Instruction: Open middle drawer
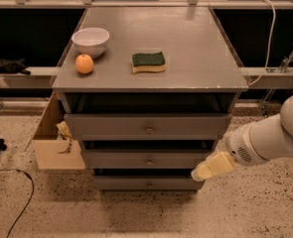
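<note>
The grey cabinet has three drawer fronts stacked under its top. The middle drawer [136,159] is a flat grey front with a small round metal knob [149,161] at its centre. It sits between the upper drawer [146,126] and the bottom drawer [146,183]. My gripper [209,167] is cream-coloured and hangs at the right end of the middle drawer front, low and to the right of its knob, apart from the knob. The white arm [270,138] reaches in from the right edge.
On the cabinet top [185,38] are a white bowl [91,40], an orange [84,63] and a green and yellow sponge [148,61]. An open cardboard box [54,143] stands on the floor at the cabinet's left. A black cable [17,207] lies on the speckled floor.
</note>
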`<state>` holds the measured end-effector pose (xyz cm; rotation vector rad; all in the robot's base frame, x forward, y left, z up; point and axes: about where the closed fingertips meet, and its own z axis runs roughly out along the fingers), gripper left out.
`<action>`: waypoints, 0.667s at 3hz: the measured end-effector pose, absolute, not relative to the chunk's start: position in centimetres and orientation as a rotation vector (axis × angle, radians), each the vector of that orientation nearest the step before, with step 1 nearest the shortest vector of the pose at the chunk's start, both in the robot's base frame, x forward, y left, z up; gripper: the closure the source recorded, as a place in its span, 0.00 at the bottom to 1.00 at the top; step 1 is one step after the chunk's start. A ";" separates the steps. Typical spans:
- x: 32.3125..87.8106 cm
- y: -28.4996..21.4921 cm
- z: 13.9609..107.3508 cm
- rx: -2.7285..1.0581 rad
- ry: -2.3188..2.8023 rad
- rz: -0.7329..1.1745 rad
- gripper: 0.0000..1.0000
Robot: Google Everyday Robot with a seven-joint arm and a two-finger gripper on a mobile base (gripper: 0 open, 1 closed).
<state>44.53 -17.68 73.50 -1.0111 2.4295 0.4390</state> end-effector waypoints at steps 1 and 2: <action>45.2 -17.8 73.6 -0.968 2.427 0.424 0.00; 45.2 -18.3 73.5 -1.095 2.379 0.396 0.00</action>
